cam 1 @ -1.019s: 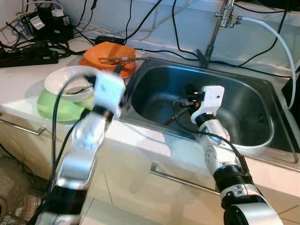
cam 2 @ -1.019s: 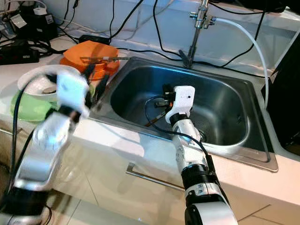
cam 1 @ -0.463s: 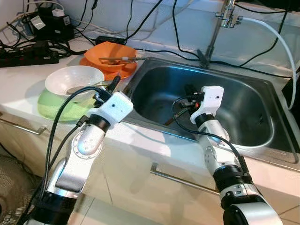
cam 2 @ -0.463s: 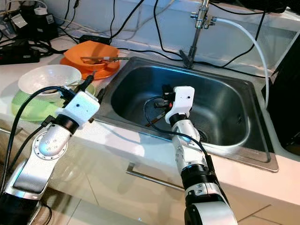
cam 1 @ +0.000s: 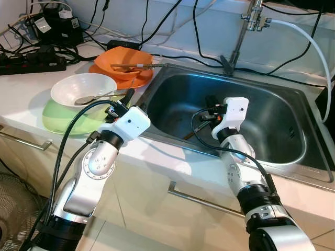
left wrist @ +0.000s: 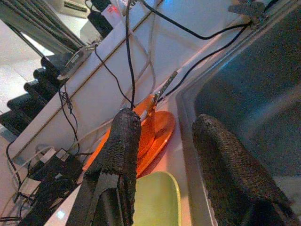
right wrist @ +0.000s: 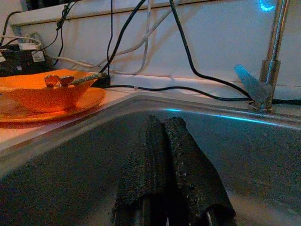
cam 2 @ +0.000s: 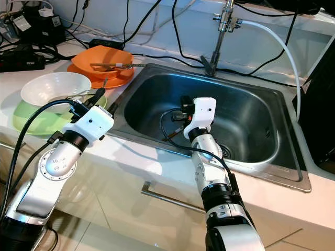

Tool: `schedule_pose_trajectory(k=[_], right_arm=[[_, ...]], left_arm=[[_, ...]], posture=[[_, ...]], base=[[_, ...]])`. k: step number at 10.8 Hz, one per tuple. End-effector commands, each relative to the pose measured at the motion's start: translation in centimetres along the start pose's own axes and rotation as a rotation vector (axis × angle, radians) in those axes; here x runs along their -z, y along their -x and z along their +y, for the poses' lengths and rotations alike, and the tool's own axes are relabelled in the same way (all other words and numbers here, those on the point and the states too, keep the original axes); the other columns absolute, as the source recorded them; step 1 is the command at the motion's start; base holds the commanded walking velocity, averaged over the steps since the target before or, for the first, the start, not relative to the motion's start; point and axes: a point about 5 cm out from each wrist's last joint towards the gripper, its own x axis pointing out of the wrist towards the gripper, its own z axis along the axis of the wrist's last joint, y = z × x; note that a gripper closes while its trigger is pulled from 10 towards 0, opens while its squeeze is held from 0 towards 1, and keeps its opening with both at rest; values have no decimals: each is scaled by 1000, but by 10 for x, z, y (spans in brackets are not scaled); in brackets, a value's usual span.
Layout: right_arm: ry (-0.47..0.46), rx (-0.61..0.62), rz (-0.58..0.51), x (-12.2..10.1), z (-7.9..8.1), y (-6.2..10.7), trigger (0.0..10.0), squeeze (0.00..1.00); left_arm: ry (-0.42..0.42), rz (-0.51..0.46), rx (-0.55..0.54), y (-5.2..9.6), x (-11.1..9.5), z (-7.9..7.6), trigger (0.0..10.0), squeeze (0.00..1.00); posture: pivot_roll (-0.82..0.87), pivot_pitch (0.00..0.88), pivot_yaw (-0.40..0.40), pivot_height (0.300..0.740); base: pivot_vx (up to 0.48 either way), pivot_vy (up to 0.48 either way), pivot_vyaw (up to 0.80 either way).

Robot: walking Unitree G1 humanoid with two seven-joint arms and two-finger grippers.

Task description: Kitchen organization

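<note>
A steel sink (cam 1: 293, 157) is set into a pale counter (cam 1: 21, 104), its right edge in view, and a tap (cam 1: 238, 36) rises behind it with its top out of view. Left of the basin an orange bowl (cam 1: 123, 57) sits on an orange plate (cam 1: 107, 72), and nearer the counter edge a white bowl (cam 1: 84, 86) rests in a green dish (cam 1: 65, 117); each bowl holds utensils too small to name. A thin brown stick-like thing (cam 1: 189, 135) lies on the basin floor, mostly hidden by the right arm. The right gripper (right wrist: 170, 155) hangs inside the basin with its fingers pressed together on nothing. The left gripper (left wrist: 164, 155) hovers over the counter at the sink's left rim, fingers spread apart and empty. Tangled black cables (cam 1: 47, 49) crowd the back corner.
</note>
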Motion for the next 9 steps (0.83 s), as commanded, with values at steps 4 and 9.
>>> schedule_pose_trajectory(k=[4, 9], right_arm=[[13, -11, -28, -8, 0, -5, 10000, 0], [8, -10, -27, -7, 1, -4, 10000, 0]], left_arm=[[-28, 26, -15, -3, 2, 3, 10000, 0], [-66, 57, -34, -12, 6, 7, 10000, 0]], posture=[[247, 0, -62, 740], [246, 0, -61, 740]], base=[[0, 0, 0], [0, 0, 0]])
